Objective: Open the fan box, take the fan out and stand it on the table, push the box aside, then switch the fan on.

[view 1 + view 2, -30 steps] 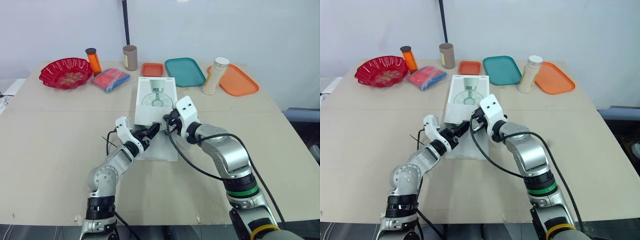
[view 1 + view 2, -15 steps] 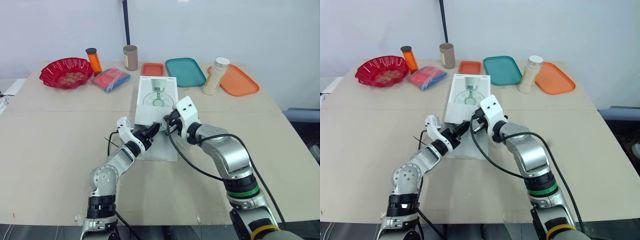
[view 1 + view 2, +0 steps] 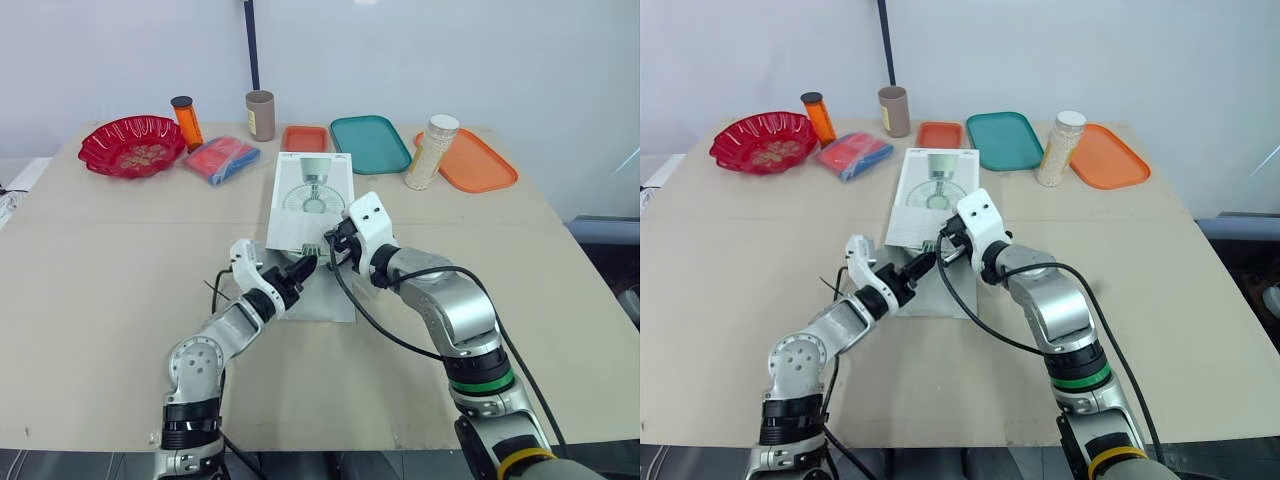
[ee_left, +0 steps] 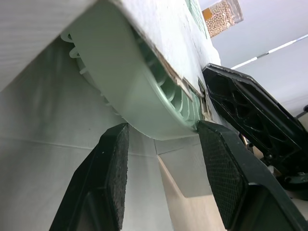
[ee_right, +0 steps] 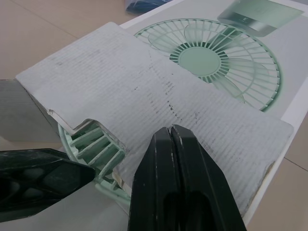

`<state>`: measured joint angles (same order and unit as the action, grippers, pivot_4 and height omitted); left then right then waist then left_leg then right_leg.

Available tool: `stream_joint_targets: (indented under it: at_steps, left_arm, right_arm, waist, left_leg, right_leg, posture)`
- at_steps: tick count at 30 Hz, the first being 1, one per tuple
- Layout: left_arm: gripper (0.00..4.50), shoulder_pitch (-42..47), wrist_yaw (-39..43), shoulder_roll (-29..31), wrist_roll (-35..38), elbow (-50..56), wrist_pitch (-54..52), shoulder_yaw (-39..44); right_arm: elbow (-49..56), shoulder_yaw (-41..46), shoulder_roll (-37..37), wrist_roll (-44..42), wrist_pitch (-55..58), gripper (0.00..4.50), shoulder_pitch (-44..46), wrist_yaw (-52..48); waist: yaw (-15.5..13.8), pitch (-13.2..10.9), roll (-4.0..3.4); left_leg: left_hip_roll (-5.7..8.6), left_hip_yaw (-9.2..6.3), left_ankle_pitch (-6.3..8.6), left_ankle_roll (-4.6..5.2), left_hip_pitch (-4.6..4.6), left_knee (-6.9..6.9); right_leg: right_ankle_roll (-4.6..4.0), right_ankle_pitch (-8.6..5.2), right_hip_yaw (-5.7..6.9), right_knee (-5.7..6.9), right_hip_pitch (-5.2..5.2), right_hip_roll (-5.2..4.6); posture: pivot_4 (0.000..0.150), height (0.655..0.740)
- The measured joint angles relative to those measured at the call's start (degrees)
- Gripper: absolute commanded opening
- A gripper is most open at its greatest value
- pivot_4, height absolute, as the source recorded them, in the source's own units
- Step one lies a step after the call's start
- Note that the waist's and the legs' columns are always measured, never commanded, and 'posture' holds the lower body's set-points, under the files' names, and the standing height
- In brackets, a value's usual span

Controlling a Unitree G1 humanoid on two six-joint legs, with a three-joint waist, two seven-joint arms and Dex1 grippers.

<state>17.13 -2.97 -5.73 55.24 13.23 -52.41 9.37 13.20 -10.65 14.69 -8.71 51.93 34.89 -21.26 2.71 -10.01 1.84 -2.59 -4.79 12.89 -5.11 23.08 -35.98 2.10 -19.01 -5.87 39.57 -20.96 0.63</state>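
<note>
Step in hand: extraction of the fan from the opened box. The fan box [image 3: 312,195] lies flat at the centre of the counter [image 3: 100,270], its opening towards the near side. The right tool [image 3: 335,242] has its fingers pressed together on the raised flap [image 5: 159,96], judged to be pressing on it and holding the opening clear. The fan [image 4: 139,96] is inside the box, its green grille rim showing at the opening under the flap. The left tool [image 3: 300,268] is part closed, its fingers [image 4: 113,159] pinching that rim. Next move, as judged: keep the left tool closed on the rim and draw the fan out towards the near side, with the flap kept up — the torn cardboard edge lies close against the grille and may catch. Open room: bare counter to the left, right and near side of the box gives space to stand the fan and to push the box aside. The far side is crowded — a red bowl [image 3: 132,145], a blue and red packet [image 3: 221,159], a small orange tray [image 3: 305,138] and a teal tray [image 3: 370,143] lie just beyond the box's far edge.
</note>
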Motion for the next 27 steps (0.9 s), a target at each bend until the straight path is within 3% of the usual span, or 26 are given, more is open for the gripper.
stream_joint_targets:
  at_steps: [10, 27]
  left_arm:
    - [2.39, -0.05, -1.43, 0.55, 0.72, 1.0, -0.92, 0.04]
    - [2.39, -6.33, -6.58, 8.07, 10.51, 10.62, -7.66, 1.51]
  right_arm:
    - [-0.15, -0.02, 0.0, 0.01, 0.14, 0.0, 0.04, 0.24]
    - [-0.47, -0.44, 0.05, 0.0, 0.03, 0.0, 0.87, -0.06]
  waist:
    - [0.0, 0.0, 0.0]
    - [0.06, 0.05, -0.03]
  left_leg:
    - [0.0, 0.0, 0.0, 0.0, 0.0, 0.01]
    - [-0.03, 0.02, 0.0, -0.01, -0.05, 0.12]
  right_leg:
    - [0.0, 0.0, 0.0, -0.03, 0.0, 0.0]
    - [-0.01, 0.02, -0.03, -0.1, 0.01, 0.02]
  posture:
    - [0.15, 0.74]
    - [0.15, 0.74]
